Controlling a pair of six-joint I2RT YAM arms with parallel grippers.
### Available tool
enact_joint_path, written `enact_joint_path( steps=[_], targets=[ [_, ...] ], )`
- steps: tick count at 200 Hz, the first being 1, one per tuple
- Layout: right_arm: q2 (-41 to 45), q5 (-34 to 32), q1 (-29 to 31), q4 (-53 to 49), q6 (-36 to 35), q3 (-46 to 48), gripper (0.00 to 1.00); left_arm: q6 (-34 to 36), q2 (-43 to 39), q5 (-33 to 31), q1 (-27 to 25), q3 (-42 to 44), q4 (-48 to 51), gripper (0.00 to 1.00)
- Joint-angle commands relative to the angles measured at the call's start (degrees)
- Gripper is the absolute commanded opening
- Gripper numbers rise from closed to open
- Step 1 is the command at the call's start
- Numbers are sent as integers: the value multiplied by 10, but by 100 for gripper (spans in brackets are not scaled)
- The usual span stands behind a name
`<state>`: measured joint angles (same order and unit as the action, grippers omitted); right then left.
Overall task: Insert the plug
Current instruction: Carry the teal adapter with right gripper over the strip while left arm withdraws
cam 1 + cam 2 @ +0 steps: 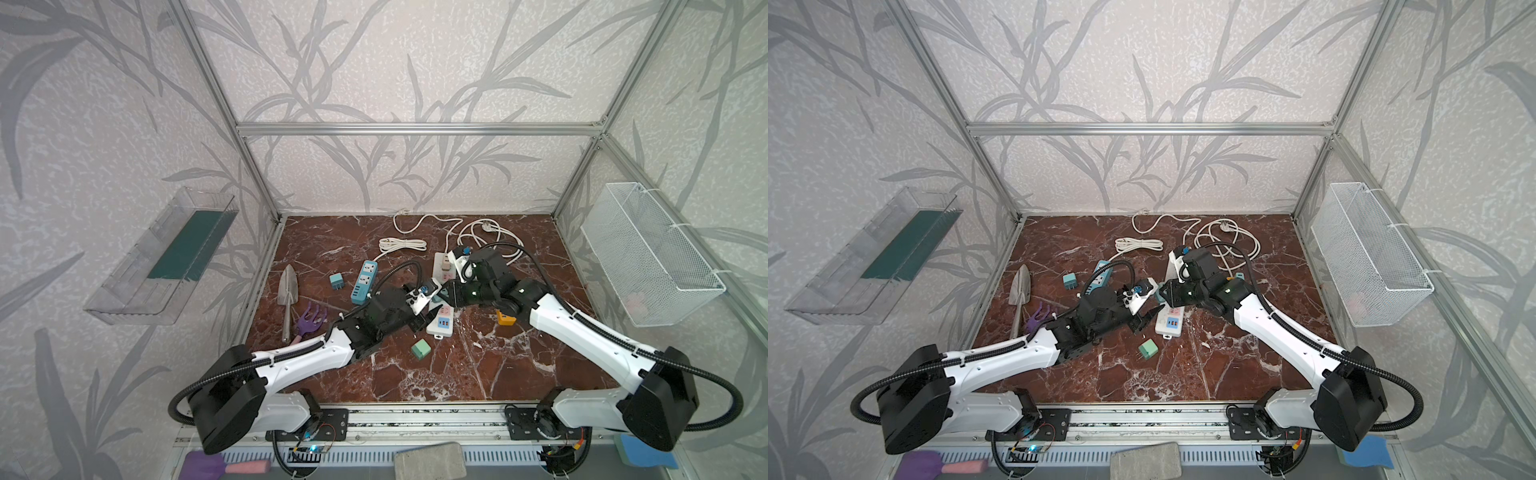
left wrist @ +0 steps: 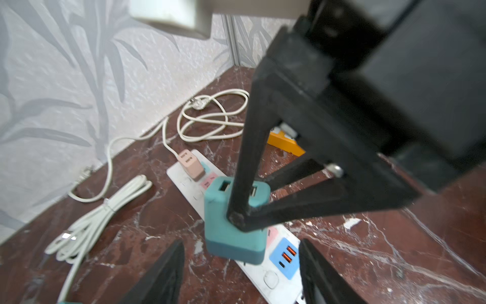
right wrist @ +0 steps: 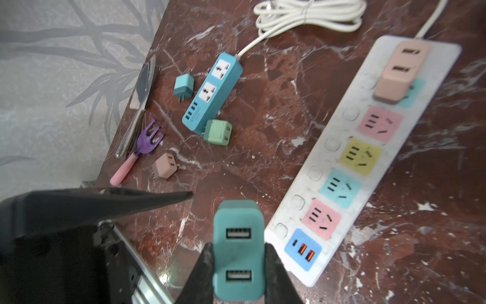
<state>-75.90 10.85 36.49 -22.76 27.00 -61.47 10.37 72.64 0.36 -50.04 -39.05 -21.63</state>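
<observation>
The right gripper [image 3: 238, 250] pinches the teal USB charger plug [image 2: 223, 229] by its two flat sides. The two USB ports face up, so I judge that the prongs point down toward the white power strip [image 3: 441, 65]. The plug is held in the air, well above the strip. The prongs are not in the holes yet. The left gripper [image 2: 241, 241] stands just beside it on the left, with its jaws spread and holding nothing, having just handed the plug to the right one. The plug is a rounded block, light teal with a darker band at the base. A pink charger [image 3: 397, 73] already sits in the far socket.
</observation>
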Motion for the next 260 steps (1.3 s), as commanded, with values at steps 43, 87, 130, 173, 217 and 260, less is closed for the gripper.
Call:
enact_joint_path(
  steps=[43,87,130,173,217,260],
  targets=[
    [-85,-224,2,-55,16,-90,0,-73,-34,-312,-1,-75,73,76],
    [-164,-263,-2,-45,15,-133,0,-149,-19,-355,17,-135,191,82],
    [-242,-271,-12,-38,24,-176,0,-206,-15,-306,45,-155,238,82],
    [-296,-291,-13,-49,48,-204,0,-213,-31,-285,60,-152,236,82],
    [-315,-307,-13,-38,77,-197,0,-212,-43,-270,62,-145,229,81],
    [-324,-332,-14,-16,96,-188,0,-218,-50,-253,62,-144,228,81]
  ],
)
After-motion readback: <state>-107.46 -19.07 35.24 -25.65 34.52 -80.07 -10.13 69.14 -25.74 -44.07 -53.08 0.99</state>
